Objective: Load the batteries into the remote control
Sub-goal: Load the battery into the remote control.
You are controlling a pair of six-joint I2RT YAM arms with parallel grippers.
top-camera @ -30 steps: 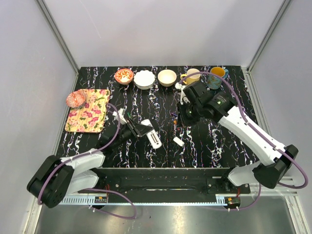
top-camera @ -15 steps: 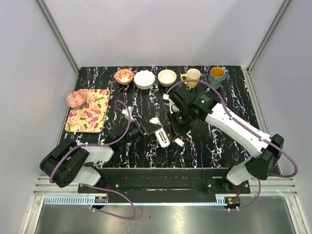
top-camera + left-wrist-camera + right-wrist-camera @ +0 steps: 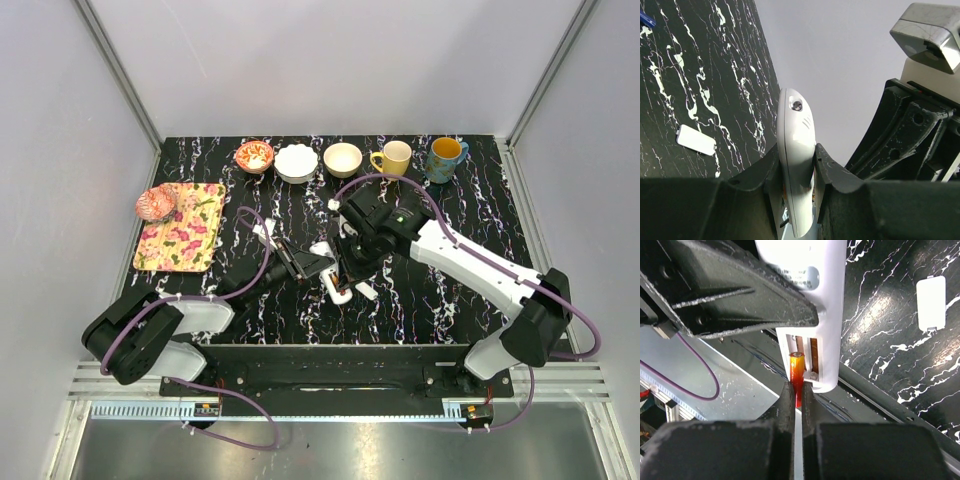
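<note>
My left gripper (image 3: 312,266) is shut on the white remote control (image 3: 333,274) and holds it above the table at mid-front; in the left wrist view the remote (image 3: 796,150) stands edge-on between the jaws. My right gripper (image 3: 350,268) is shut on a reddish-orange battery (image 3: 797,374) and holds its tip at the left edge of the remote's (image 3: 812,305) open battery slot. The slot shows copper-coloured contacts. The dark purplish battery is at the top-left corner of the left wrist view.
A small white rectangular tab (image 3: 931,304) lies on the black marbled table, also in the left wrist view (image 3: 696,140). Bowls (image 3: 296,162) and two mugs (image 3: 443,156) line the back edge. A floral tray (image 3: 182,226) sits at the left.
My right gripper has come left and toward the front with the battery, up to the remote. My left gripper has carried the remote to the right, toward it.
</note>
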